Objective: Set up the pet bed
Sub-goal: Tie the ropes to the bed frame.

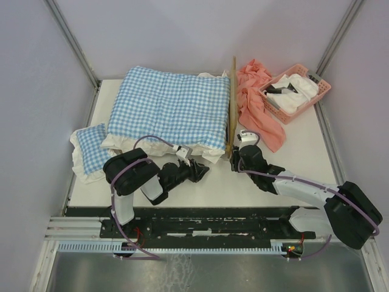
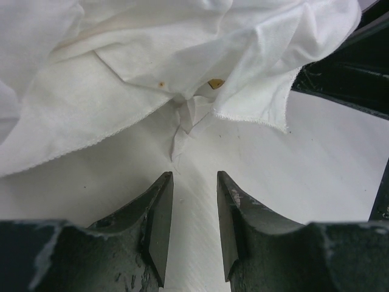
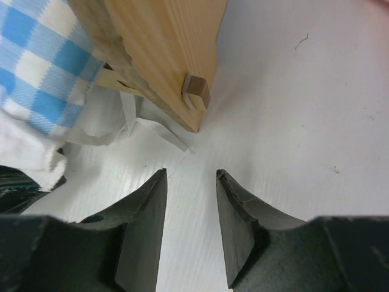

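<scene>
On the left side of the white table (image 1: pixel 206 190), locate the small blue-and-white checked pillow (image 1: pixel 89 149) with a white frill. The left gripper (image 2: pixel 194 204) is released: jaws apart, holding nothing, just short of the white frill of the large blue-and-white checked cushion (image 1: pixel 173 104). That cushion covers the light-wood pet bed (image 3: pixel 163 44), which sits mid-table toward the rear with its headboard on the right. The right gripper (image 3: pixel 189 182) is likewise released and empty, near the bed's near corner. Further right, note the crumpled pink cloth (image 1: pixel 260 108) and the pink plastic basket (image 1: pixel 311 103).
</scene>
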Robot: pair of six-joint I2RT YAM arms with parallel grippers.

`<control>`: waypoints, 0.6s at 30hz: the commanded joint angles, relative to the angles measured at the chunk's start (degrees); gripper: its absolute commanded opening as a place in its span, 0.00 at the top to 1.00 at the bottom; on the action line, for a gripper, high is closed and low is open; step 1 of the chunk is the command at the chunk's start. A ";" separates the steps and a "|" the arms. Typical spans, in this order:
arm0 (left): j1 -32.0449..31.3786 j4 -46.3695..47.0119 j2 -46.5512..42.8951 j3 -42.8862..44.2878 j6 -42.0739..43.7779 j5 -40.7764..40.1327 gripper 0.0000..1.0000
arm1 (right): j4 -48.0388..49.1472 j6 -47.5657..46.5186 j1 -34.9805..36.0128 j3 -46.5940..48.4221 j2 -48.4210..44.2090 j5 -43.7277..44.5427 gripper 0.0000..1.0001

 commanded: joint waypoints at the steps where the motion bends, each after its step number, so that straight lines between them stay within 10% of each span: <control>1: -0.35 -0.48 -1.44 2.21 6.01 -2.27 0.58 | 3.60 -0.68 -0.45 0.44 2.65 1.11 0.54; 18: -3.85 -8.31 -0.89 5.86 12.58 -9.70 0.57 | 7.20 2.20 -1.69 -2.19 3.18 1.10 0.54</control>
